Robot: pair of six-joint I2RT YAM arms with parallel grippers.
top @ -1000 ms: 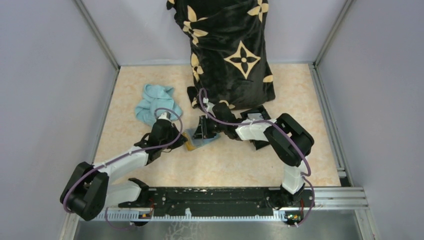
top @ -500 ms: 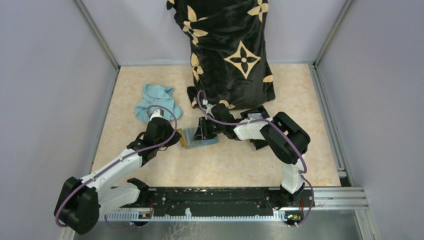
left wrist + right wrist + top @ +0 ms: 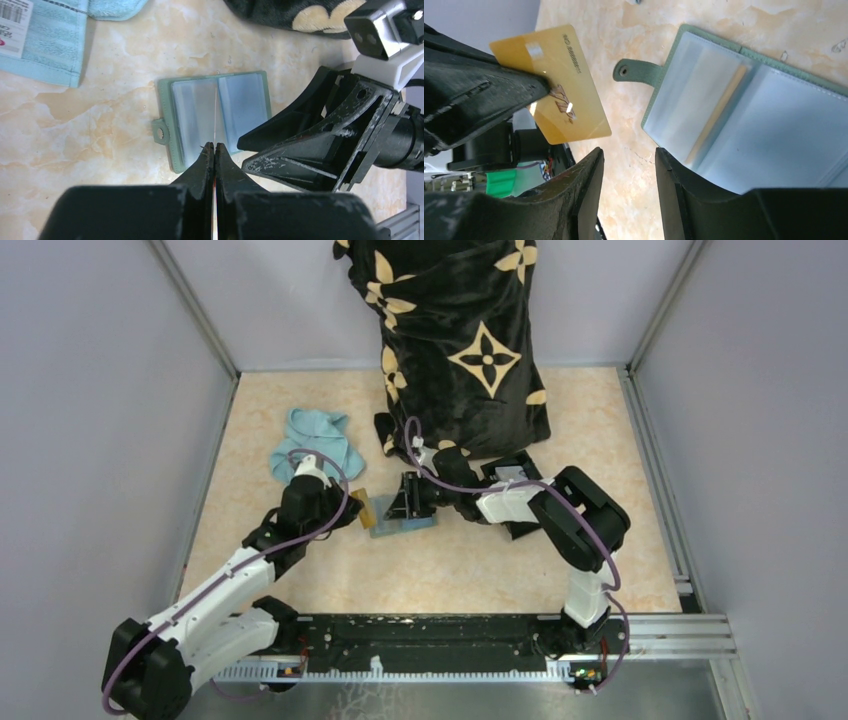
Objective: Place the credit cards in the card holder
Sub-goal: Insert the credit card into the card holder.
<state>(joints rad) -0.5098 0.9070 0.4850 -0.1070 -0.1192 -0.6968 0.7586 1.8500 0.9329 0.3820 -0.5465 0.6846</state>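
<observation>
So, compared with a second ago the left arm has lifted higher. The left gripper (image 3: 352, 510) has carried the gold card (image 3: 559, 85) from the near-left corner of the card holder (image 3: 240, 102) up to its tab side, near it but apart. The right arm and the holder have barely budged. The left jaws are clamped tight on the card, which is thin glossy plastic with rounded corners and printed digits. The holder lies open flat on the marbled beige table (image 3: 600, 430), with a soft sage-green rim, frosted clear sleeves and a little snap tab (image 3: 634, 72) poking out. A tan strip (image 3: 719, 112) shows through one sleeve. The right gripper (image 3: 628, 152) sits at the holder's edge, jaws a narrow gap apart, gripping nothing. A fluffy light blue towel (image 3: 40, 45) and a plush black blanket (image 3: 460, 340) lie behind.
</observation>
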